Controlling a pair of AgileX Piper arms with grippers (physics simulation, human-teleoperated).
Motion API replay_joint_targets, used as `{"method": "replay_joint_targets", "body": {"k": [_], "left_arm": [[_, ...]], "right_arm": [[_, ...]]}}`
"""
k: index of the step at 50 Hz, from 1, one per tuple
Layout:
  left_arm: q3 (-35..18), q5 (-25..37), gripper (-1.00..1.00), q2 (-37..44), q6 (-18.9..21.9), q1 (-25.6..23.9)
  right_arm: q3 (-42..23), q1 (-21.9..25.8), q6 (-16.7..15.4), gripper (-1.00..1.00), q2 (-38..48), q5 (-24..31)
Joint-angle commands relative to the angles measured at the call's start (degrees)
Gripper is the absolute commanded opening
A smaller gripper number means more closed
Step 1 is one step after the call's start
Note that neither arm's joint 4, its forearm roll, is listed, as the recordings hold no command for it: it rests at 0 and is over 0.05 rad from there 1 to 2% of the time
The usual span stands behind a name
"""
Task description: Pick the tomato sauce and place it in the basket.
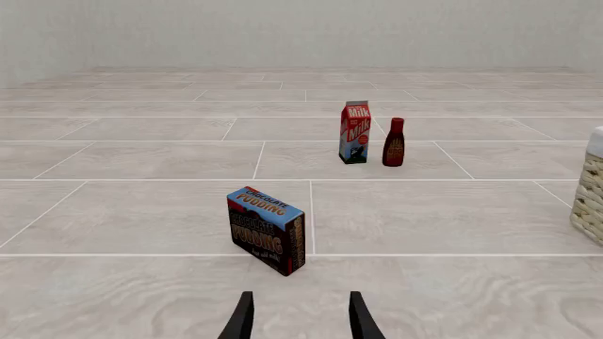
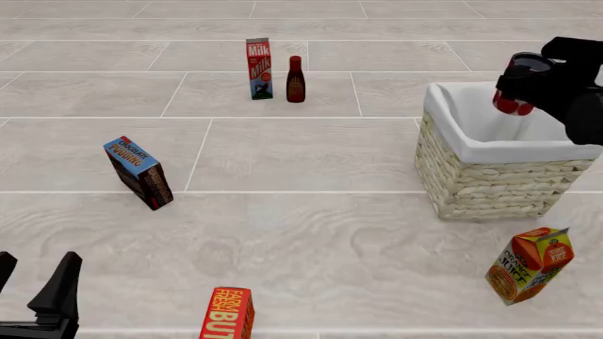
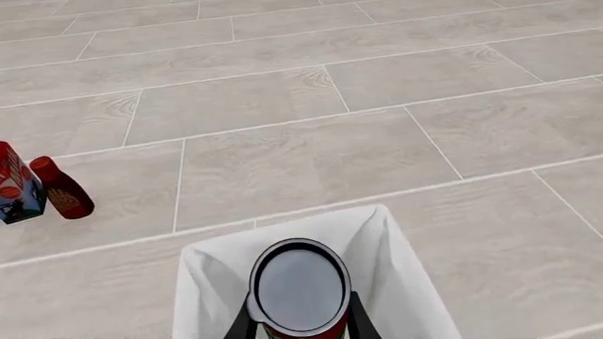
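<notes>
The right gripper [image 2: 520, 88] is clamped on the tomato sauce [image 2: 516, 85], held above the basket [image 2: 490, 180] at about two o'clock in the front view. Pickup looks done; lowering and release remain. The left gripper [image 1: 299, 319] idles, fingers apart.

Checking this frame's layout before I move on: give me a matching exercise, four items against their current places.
Items:
1. tomato sauce
2. milk carton
3. chocolate pudding box
4. orange juice carton

Places:
A. tilted on the floor, in front of the basket on the right
B. held in the right gripper above the basket
C. tilted on the floor, left side, ahead of the open left gripper
D. upright at the far side, beside the dark red bottle

Pairs: 1-B, 2-D, 3-C, 4-A
</notes>
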Motion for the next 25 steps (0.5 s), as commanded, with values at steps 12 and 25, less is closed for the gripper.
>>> {"method": "replay_joint_targets", "body": {"k": [12, 25], "left_arm": [[0.00, 0.00, 1.00, 0.00, 0.00, 0.00], [0.00, 0.00, 1.00, 0.00, 0.00, 0.00]], "right_arm": [[-0.91, -0.04, 1.85, -1.00, 2.29, -0.91], [-1.56, 0.07, 1.67, -1.00, 3.76, -1.16]]}}
